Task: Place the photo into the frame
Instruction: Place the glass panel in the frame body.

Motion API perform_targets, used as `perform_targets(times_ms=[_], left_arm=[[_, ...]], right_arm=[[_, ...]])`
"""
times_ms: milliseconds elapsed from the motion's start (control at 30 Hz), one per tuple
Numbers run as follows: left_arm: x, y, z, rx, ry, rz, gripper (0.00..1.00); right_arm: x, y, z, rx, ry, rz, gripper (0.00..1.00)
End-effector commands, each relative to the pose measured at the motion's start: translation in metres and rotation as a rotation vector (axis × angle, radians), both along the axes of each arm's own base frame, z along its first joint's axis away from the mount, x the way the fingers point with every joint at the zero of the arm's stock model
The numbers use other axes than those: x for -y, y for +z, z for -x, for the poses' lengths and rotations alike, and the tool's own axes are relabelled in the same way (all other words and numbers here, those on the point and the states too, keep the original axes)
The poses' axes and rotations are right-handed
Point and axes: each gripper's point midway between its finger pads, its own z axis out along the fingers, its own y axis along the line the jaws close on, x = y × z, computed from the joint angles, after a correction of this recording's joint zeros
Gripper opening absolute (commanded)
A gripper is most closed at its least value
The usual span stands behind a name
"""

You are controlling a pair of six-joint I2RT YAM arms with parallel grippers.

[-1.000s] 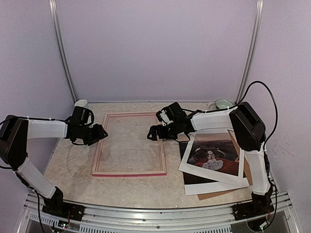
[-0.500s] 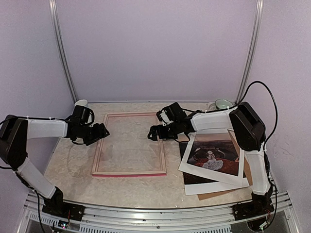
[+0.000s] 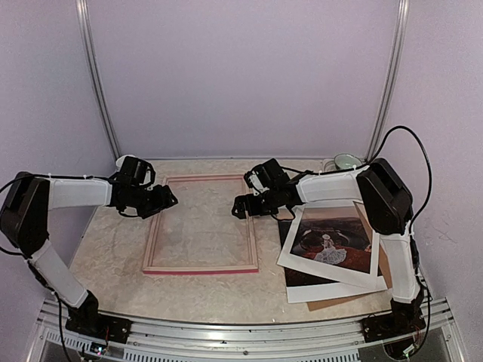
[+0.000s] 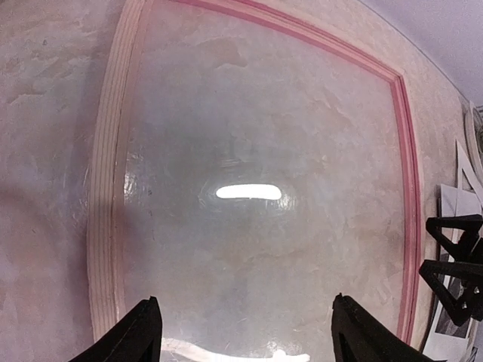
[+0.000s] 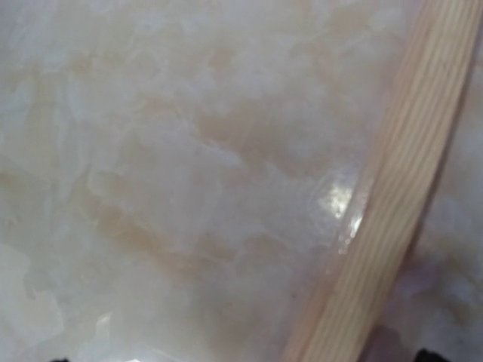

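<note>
The left end effector [image 3: 162,200] and right end effector [image 3: 240,205] both gape empty at opposite rails of the frame [image 3: 200,266] — flat on the surface [image 3: 113,256], the photo [image 3: 332,240] apart on a pile at its right — so a low finger may skid it.

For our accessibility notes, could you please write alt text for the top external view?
A thin-railed rectangular frame, pale wood with pink edges, lies on the beige table; the left gripper hovers over its far-left corner, the right gripper by its right rail. The white-bordered reddish-brown photo lies to its right.
</note>
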Motion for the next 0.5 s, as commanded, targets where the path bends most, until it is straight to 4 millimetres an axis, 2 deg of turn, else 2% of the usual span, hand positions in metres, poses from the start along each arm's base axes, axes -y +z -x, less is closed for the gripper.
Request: perform_targets(times_ms=[0,67,200,367,467], left_arm=[[0.003,-0.019,-0.003,-0.057,0.0,-0.014,0.76],[0.004,-0.023,-0.008,-0.068,-0.003,-0.043,0.75],[0.005,-0.048,-0.007,-0.133,-0.014,-0.079,0.75],[0.004,-0.046,-0.012,-0.125,0.0,-0.104,0.75],[0.001,-0.053,-0.012,-0.151,0.009,-0.127,0.75]], right_arm=[[-0.01,0.024,0.003,0.04,0.014,-0.029,0.99],[-0.011,0.023,0.003,0.038,0.015,-0.031,0.99],[-0.012,0.024,0.004,0.038,0.02,-0.037,0.99],[-0.01,0.024,0.005,0.042,0.022,-0.03,0.99],[-0.009,0.026,0.005,0.047,0.022,-0.032,0.99]])
